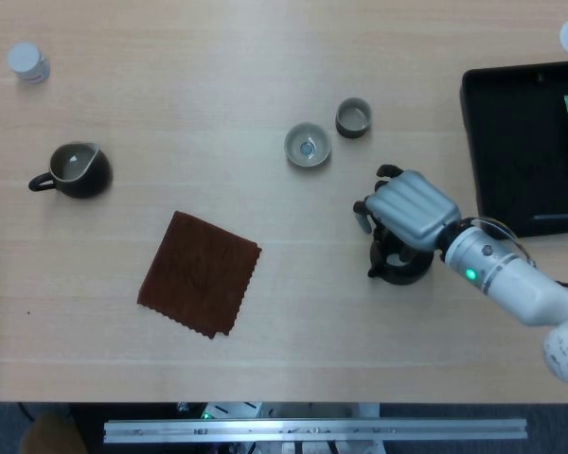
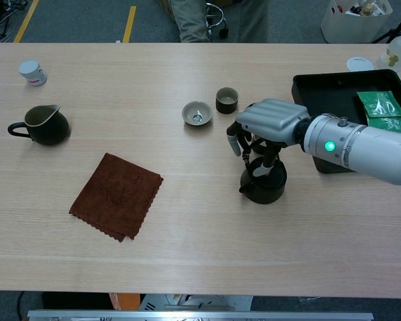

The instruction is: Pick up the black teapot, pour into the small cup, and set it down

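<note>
Fingers [image 2: 235,142] around round black teapot [image 2: 264,187]

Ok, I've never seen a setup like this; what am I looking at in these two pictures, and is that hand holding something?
One picture looks straight down from the robot's head, the other forward from its chest. The grey right hand is a robot hand on an arm; its fingers curl around the black teapot, which seems to rest on the wooden table. The left hand is out of sight. Also there: a small cup, a darker cup, a dark pitcher, a brown cloth and a black tray.
</note>
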You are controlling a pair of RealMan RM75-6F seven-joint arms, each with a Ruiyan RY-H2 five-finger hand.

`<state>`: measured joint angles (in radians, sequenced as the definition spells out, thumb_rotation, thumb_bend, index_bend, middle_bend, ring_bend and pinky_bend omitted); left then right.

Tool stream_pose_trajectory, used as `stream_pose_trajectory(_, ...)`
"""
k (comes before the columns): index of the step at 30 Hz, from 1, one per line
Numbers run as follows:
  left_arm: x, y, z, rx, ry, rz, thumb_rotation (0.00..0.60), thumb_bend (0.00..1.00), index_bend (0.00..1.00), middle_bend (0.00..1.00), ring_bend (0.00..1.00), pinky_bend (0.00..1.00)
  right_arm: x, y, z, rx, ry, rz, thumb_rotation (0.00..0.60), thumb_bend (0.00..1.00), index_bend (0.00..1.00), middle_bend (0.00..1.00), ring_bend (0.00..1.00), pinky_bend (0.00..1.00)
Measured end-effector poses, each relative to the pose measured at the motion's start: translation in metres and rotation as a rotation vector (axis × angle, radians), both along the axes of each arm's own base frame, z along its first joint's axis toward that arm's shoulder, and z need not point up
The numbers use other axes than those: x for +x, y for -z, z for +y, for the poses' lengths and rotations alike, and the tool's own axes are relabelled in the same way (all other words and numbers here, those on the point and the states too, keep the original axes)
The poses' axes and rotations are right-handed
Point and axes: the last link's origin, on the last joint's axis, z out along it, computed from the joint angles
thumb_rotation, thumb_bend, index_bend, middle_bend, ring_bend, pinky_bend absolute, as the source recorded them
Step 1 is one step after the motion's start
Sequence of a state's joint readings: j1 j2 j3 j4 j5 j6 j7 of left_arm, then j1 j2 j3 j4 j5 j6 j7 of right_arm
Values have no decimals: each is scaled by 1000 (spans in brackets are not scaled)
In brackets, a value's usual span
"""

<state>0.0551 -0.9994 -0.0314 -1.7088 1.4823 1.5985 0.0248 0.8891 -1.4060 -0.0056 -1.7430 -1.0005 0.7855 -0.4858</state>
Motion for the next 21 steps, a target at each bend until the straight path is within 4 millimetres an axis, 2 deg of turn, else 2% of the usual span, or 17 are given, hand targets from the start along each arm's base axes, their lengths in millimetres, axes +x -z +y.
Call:
stream_pose_trajectory(5,-1,0,0,-1,-2,-1,600,389,145,205,176,186,-2,-10,6,6,7,-15,600,0,511,575,412,174)
stream_pose_trajectory(15,-2,2,1,-4,1,-6,600,389,145,205,176,186,-20,-18,10,-7,44,23,600,0,514,577,413,174)
stream_pose_trajectory(21,-2,3,1,-7,-1,-5,600,388,145,205,177,186,-24,-21,12,-7,44,34,600,0,559,610,446,174)
